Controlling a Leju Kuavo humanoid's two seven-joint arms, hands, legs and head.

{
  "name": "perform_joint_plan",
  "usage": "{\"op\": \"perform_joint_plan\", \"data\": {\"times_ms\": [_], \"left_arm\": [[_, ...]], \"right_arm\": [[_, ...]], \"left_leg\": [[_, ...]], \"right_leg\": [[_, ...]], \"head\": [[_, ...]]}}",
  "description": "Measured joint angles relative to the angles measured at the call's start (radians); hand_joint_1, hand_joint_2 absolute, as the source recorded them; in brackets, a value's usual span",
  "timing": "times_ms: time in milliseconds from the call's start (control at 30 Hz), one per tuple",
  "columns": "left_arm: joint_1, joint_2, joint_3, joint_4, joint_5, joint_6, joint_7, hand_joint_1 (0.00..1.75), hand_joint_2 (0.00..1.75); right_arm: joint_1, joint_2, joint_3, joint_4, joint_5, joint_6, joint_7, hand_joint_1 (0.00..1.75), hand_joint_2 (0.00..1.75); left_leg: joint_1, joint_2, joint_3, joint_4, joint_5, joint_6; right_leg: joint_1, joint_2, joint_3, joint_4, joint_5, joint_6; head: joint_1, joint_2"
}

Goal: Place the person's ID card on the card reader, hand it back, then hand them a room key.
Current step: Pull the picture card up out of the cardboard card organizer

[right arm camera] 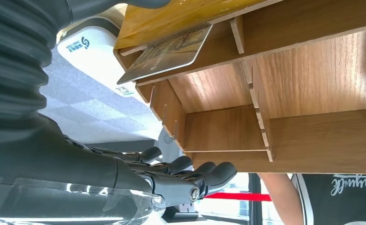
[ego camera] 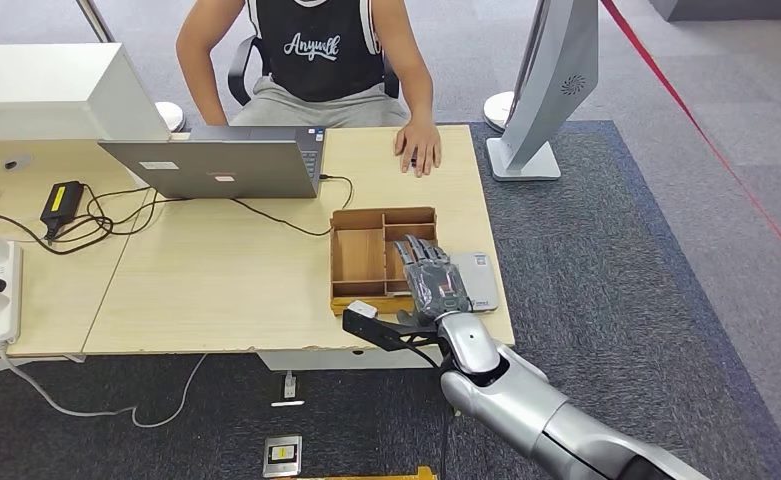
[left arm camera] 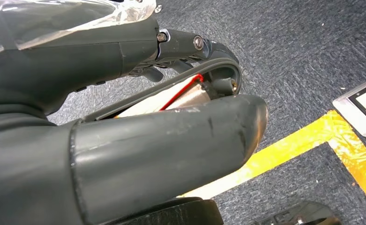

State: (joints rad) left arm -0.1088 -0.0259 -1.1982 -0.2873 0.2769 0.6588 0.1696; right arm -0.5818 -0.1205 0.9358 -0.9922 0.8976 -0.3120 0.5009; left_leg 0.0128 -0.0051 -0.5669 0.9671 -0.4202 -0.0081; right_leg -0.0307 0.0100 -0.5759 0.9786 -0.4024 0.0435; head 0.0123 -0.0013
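Right robot hand over near right compartment of wooden organizer tray, fingers extended and apart, grasping nothing. Card stands tilted in tray compartment just beside that hand; printed face, pale edge, detail too blurred to read; judged room key. Card reader, pale flat unit, touches tray's right side on table; no ID card visible on it. Judged stage: key pickup not yet made. Left robot hand hangs over floor, state cannot tell. Far: person's hand flat on table.
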Motion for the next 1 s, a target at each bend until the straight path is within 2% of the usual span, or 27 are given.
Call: {"op": "perform_joint_plan", "data": {"times_ms": [667, 1000], "left_arm": [[0.002, 0.0, 0.0, 0.0, -0.013, 0.0, 0.014, 0.0, 0.0], [0.002, 0.0, 0.0, 0.0, -0.008, 0.0, 0.016, 0.0, 0.0]], "right_arm": [[0.002, -0.005, 0.0, 0.012, -0.018, 0.019, 0.017, 0.0, 1.75], [0.001, -0.005, -0.001, 0.048, -0.027, 0.01, -0.003, 0.03, 1.75]], "left_leg": [[0.0, 0.0, 0.0, 0.0, 0.0, 0.0], [0.0, 0.0, 0.0, 0.0, 0.0, 0.0]], "right_leg": [[0.0, 0.0, 0.0, 0.0, 0.0, 0.0], [0.0, 0.0, 0.0, 0.0, 0.0, 0.0]], "head": [[0.0, 0.0], [0.0, 0.0]]}}
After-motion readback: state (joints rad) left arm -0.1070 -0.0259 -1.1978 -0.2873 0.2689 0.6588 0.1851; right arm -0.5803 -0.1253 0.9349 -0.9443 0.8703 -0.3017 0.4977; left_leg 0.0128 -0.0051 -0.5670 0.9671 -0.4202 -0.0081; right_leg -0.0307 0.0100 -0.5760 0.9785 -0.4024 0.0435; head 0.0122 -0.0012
